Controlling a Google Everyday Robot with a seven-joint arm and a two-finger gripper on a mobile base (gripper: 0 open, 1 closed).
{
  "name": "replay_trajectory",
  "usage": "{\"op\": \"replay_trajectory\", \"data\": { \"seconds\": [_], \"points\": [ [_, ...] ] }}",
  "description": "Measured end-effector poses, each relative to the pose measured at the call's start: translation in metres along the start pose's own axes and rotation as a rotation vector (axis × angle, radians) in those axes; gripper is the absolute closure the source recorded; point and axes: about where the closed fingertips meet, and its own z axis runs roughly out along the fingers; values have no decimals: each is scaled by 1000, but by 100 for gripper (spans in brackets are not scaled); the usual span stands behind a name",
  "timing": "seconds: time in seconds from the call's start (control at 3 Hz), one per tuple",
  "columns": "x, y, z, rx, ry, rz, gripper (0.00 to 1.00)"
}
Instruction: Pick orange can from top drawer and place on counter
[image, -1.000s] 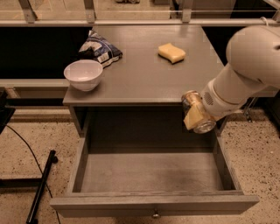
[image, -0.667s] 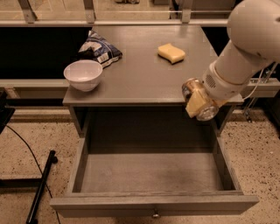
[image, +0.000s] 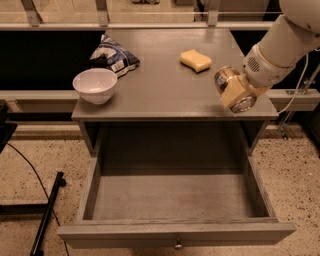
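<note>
Obs., near to far, places taken from the table.

- Wide shallow grey wooden drawer (image: 175, 232): stands open below and in front of the table, small round metal knob (image: 177, 245) on its front panel. The can is not in it.
- Two-finger tool (image: 234, 93) on the white robot arm (image: 285, 45): at the table's front-right corner, above the surface. Its tan fingers are closed around the shiny copper-orange metal can (image: 223, 78), which is held clear of the table.
- Can's long axis: tilted, neither upright nor flat. The silver end (image: 245, 104) points down towards the table's front edge, the copper body up and towards the table's middle.
- Flat grey wooden table (image: 160, 85): bare surface lies to the left of the tool and further back.
- White round bowl (image: 95, 85): at the table's front-left corner, well apart from the tool.
- Yellow sponge (image: 196, 60): right of the table's middle, further back, near the can but not touching.
- Blue-and-white snack bag (image: 114, 55): at the table's back left, just behind the bowl.

Judgement: pick done, placing in hand. The next move turns on carrying the can inward from the corner, short of the sponge, righting its axis, then lowering. Set down too near the edge, it could tip off.
</note>
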Motion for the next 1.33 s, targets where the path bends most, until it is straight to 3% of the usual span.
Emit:
{"op": "replay_trajectory", "data": {
  "seconds": [0.33,0.67,1.0,1.33],
  "points": [
    [-8,-18,23,-58,10,17,100],
    [-12,-28,50,-93,39,26,82],
    [-13,-28,53,-94,41,26,58],
    [-13,-27,54,-96,44,25,27]
  ]
}}
